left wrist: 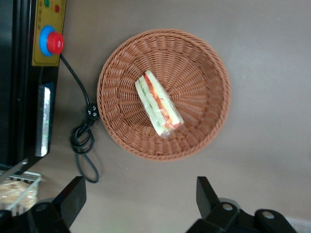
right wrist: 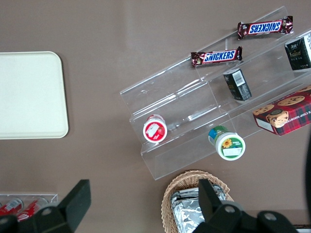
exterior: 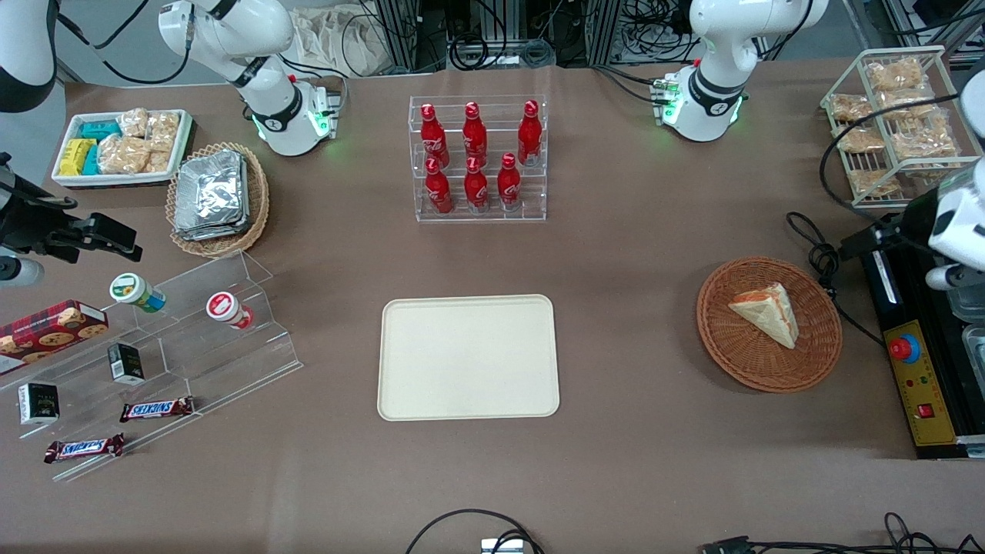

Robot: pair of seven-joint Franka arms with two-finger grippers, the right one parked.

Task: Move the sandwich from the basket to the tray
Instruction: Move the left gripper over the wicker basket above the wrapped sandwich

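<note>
We see the tray (exterior: 468, 358) bare at the table's middle. Toward the working arm's end, the sandwich (exterior: 768, 310) lies inside the basket (exterior: 816, 354). Our gripper (left wrist: 141, 201) hangs above the table just beside the basket, fingers (left wrist: 72, 196) spread wide, gripping nothing.

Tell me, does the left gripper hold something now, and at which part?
Nothing is held. The left gripper hangs open above the table beside the basket; the sandwich lies untouched inside.
</note>
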